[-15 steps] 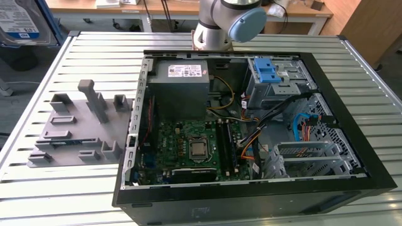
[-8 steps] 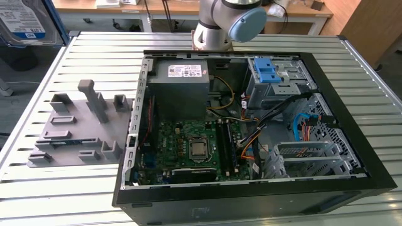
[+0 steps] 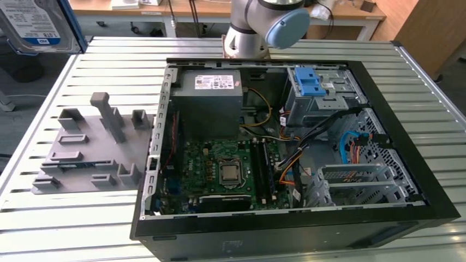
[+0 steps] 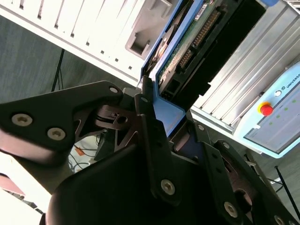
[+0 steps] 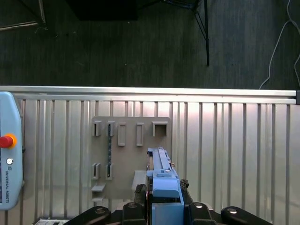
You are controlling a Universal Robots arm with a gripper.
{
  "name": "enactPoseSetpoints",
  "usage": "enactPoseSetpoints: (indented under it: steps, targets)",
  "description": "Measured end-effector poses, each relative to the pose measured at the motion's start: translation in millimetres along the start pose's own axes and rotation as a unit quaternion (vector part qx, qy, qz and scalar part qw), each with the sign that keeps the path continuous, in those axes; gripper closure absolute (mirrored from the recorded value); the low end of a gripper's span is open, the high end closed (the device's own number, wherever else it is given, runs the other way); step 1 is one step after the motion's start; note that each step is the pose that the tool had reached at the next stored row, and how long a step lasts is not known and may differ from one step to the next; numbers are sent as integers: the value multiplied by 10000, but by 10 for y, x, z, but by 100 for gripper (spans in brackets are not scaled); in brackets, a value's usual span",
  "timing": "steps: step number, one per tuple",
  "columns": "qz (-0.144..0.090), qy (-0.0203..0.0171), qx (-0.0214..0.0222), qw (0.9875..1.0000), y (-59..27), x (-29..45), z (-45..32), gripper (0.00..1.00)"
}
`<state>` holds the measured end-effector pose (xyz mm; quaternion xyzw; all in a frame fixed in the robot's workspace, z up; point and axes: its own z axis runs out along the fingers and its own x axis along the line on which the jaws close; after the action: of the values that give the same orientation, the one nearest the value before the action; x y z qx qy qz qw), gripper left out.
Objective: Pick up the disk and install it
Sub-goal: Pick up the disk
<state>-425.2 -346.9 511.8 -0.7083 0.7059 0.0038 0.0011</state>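
disk (image 5: 158, 161) is pinched tight in the claw (image 5: 164, 201), up over the grey plate (image 5: 126, 159) on the bench (image 5: 234, 150), at the exterior view's left of the computer case (image 3: 291, 234).

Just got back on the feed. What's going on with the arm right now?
The gripper is shut on the disk, clamping the end of its blue carrier. It holds the disk in the air over the grey fixture plate on the slatted table. The disk is well off to the exterior view's left of the open computer case and is not yet installed.
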Motion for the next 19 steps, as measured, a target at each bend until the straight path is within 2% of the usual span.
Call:
enactPoseSetpoints:
  steps: [8, 19]
  targets:
    - [0, 0, 0, 10000, -89, 9, 0, 64]
    - [0, -4, 1, 10000, -148, 151, -1, 64]
